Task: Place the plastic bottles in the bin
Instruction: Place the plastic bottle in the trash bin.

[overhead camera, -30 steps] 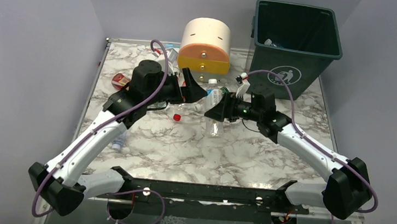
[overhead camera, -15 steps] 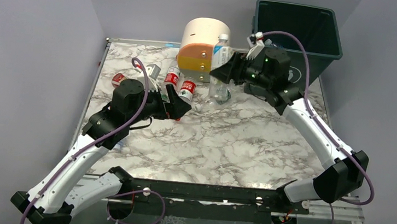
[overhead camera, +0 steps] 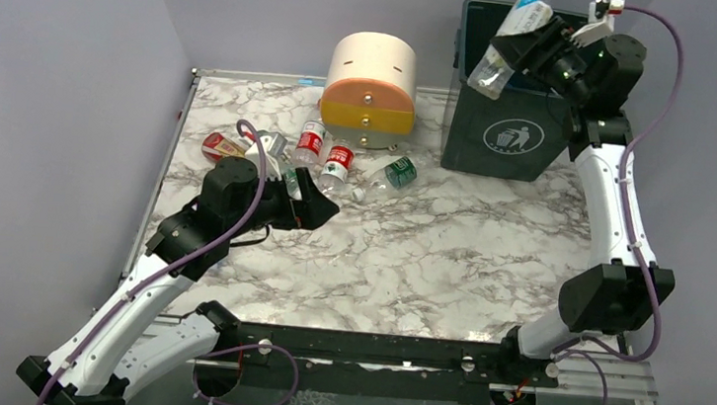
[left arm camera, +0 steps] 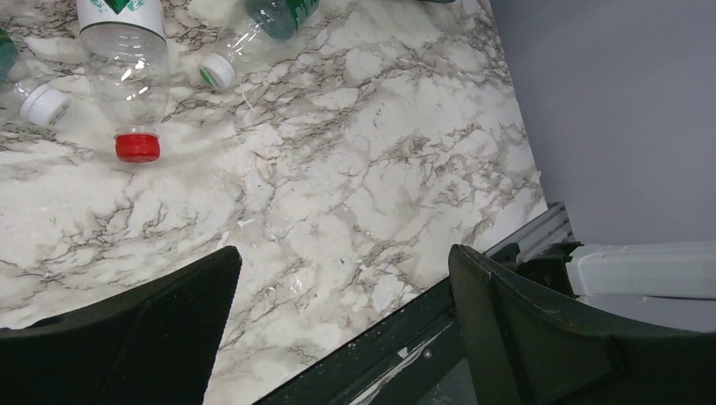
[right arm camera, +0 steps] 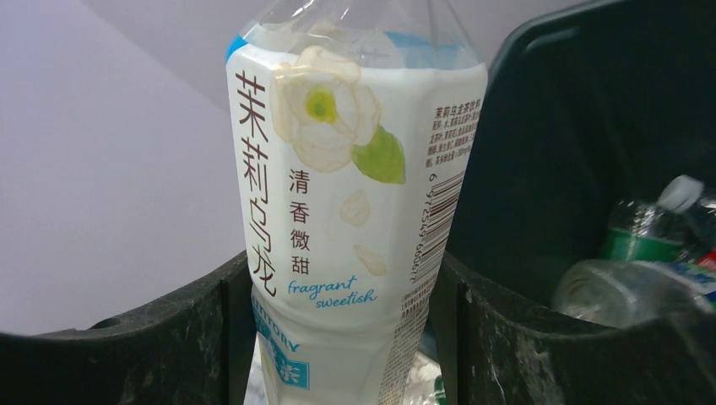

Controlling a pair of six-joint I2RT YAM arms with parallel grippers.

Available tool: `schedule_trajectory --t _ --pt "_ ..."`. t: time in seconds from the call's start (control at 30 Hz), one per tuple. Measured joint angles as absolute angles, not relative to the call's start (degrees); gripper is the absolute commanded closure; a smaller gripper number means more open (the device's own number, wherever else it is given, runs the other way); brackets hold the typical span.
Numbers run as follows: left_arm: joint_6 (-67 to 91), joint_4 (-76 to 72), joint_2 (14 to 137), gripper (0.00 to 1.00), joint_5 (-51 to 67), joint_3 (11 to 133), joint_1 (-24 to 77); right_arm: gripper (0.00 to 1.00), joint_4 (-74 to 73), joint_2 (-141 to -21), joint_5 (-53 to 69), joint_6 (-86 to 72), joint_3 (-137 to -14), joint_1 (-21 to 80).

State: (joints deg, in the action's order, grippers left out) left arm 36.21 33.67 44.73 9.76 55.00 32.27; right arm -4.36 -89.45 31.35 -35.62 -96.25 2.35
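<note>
My right gripper is shut on a clear bottle with a white flower label, held tilted above the dark green bin. In the right wrist view that white-label bottle sits between my fingers, and other bottles lie inside the bin. My left gripper is open and empty, well above the table. Red-label bottles and a green-label bottle lie just beyond it. The left wrist view shows a red-capped bottle and a green-label bottle.
The cream-and-orange round drawer unit stands at the back, left of the bin. More bottles, one crushed, lie by the left edge. The black rail runs along the near edge. Walls close in on both sides.
My right arm has lifted the white-label bottle from beside the drawer unit up and right, to above the bin. My left gripper has stayed well above the table and shifted only slightly.
</note>
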Motion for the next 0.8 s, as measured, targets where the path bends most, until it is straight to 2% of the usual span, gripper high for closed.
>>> schedule_trajectory --t 0.37,0.57,0.8 --pt "36.64 35.68 44.29 0.01 13.52 48.75 32.27 0.29 2.72 -100.49 33.58 -43.0 -103.74 -6.48" --pt "38.7 36.56 40.6 0.01 13.89 45.04 32.27 0.08 3.33 -105.34 34.11 -43.99 -109.67 -8.88" --pt "41.12 36.51 36.8 0.01 11.88 44.91 32.27 0.05 2.35 -106.08 34.2 -43.24 -110.19 -9.32"
